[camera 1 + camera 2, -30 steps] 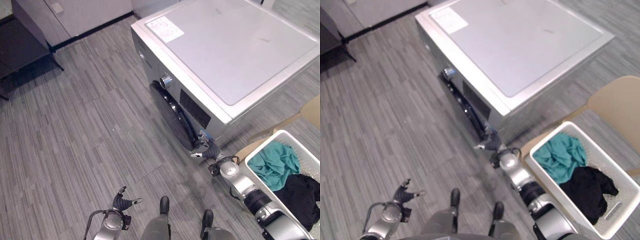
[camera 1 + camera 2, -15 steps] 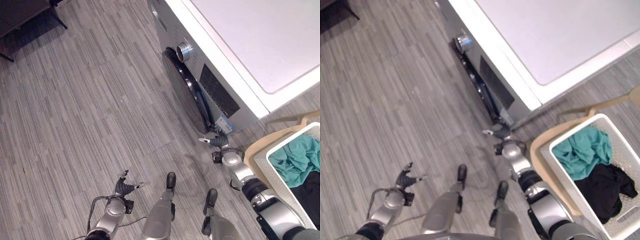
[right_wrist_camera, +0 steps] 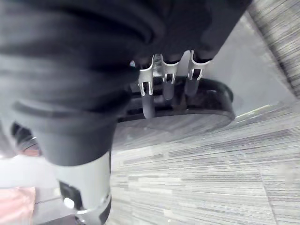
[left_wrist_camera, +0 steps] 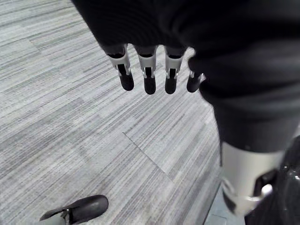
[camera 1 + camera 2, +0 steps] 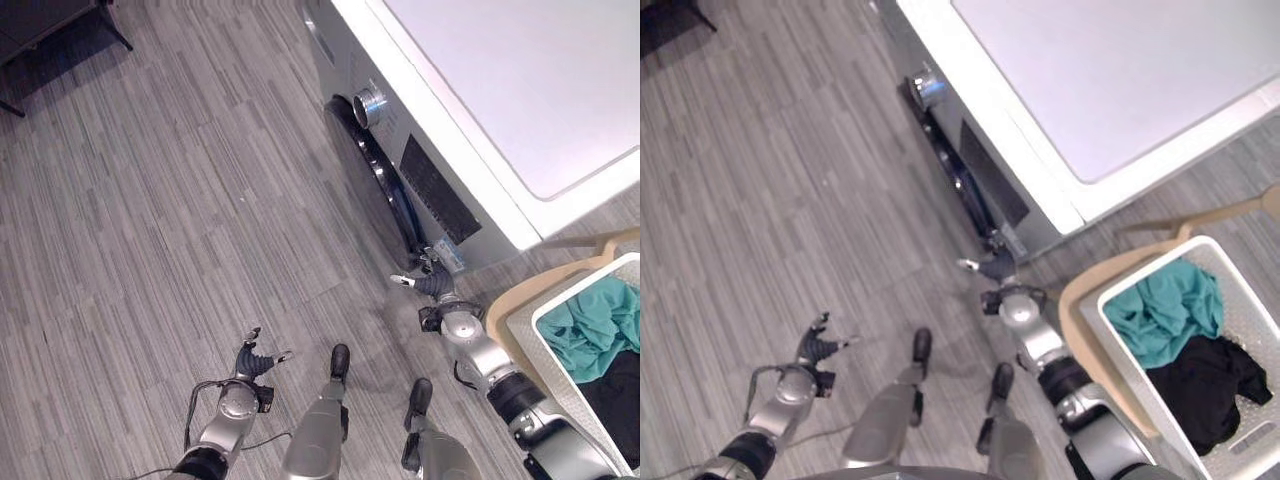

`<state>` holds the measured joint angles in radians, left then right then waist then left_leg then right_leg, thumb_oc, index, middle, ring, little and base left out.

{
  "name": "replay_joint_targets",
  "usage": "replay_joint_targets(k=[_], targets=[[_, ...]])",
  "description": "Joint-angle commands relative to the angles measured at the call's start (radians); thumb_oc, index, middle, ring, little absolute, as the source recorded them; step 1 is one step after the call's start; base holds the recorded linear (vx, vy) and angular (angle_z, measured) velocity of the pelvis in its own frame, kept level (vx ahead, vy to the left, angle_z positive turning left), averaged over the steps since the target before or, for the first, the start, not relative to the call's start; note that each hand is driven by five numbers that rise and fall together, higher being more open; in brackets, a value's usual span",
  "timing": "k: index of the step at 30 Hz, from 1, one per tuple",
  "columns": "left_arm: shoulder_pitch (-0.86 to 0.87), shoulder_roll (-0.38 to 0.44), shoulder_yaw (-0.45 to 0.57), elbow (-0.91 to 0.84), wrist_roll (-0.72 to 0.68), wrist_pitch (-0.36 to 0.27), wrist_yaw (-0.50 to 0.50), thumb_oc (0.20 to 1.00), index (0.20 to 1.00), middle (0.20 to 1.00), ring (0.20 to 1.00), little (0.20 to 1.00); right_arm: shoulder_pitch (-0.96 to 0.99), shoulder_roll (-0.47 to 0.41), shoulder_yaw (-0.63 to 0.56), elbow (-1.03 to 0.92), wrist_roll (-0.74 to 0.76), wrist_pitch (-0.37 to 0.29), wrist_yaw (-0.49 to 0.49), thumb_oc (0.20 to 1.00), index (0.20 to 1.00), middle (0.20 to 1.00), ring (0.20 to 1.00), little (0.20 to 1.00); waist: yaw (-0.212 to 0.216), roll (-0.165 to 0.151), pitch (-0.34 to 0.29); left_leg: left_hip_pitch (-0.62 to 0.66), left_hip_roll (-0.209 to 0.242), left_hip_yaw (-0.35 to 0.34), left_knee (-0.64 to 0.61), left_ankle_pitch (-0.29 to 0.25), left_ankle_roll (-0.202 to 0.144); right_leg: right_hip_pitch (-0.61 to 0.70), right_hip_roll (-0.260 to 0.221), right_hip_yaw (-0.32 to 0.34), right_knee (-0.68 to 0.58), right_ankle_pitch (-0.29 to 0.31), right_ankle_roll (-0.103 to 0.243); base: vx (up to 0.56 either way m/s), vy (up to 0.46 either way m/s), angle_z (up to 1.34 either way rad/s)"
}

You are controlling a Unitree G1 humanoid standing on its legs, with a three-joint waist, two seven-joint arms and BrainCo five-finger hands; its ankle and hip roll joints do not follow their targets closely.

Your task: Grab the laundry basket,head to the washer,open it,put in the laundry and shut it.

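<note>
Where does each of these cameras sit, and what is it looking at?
Left eye view: on the head, looking down at the washer, its door, the right hand near it.
Right eye view: beside it, same scene, plus the laundry basket.
Left wrist view: over the left hand, facing floor.
Right wrist view: over the right hand, facing the door.
Both eye views share washer and both hands.

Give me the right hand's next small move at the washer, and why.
Probably ease the right hand the last bit forward to hook the rim of the dark round washer door. The door looks closed against the silver-grey front-loading washer, and the fingers are open, just short of its edge.
</note>
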<state>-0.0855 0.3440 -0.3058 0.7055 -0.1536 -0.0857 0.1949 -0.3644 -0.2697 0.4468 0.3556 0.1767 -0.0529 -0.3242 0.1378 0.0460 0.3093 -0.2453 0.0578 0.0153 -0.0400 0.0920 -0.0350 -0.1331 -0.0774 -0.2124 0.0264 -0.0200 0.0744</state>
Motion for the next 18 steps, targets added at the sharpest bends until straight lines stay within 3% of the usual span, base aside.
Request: replay_joint_targets(k=[1, 9, 18], targets=[[0.004, 0.001, -0.019, -0.005, 0.009, -0.002, 0.021, 1.0, 1.0, 1.0, 1.0, 1.0, -0.068, 0.056, 0.002, -0.079, -0.086, -0.08, 0.008, 1.0, 1.0, 1.0, 1.0, 1.0, -0.006, -0.025, -0.013, 0.031, -0.112, 0.017, -0.038, -0.066, 0.027, -0.06, -0.001, 0.094, -0.034, 0.001, 0.046, 0.01, 0.051, 0.03], [-0.012, 0.006, -0.039, -0.014, 0.015, -0.013, 0.034, 1.0, 1.0, 1.0, 1.0, 1.0, -0.09, 0.121, 0.051, -0.04, 0.008, -0.128, 0.026, 1.0, 1.0, 1.0, 1.0, 1.0, -0.006, -0.028, 0.006, 0.027, -0.115, 0.03, -0.03, -0.07, 0.034, -0.07, -0.004, 0.113, -0.023, 0.009, 0.051, 0.0, 0.028, 0.05], [-0.023, 0.035, -0.041, -0.014, -0.029, -0.039, 0.051, 1.0, 1.0, 1.0, 1.0, 1.0, -0.261, 0.098, -0.046, 0.071, -0.036, -0.123, -0.118, 1.0, 1.0, 1.0, 1.0, 1.0, 0.033, 0.001, 0.021, -0.007, -0.126, 0.015, -0.03, -0.055, 0.03, -0.093, -0.015, 0.094, -0.022, 0.015, 0.049, 0.0, 0.001, 0.07]])
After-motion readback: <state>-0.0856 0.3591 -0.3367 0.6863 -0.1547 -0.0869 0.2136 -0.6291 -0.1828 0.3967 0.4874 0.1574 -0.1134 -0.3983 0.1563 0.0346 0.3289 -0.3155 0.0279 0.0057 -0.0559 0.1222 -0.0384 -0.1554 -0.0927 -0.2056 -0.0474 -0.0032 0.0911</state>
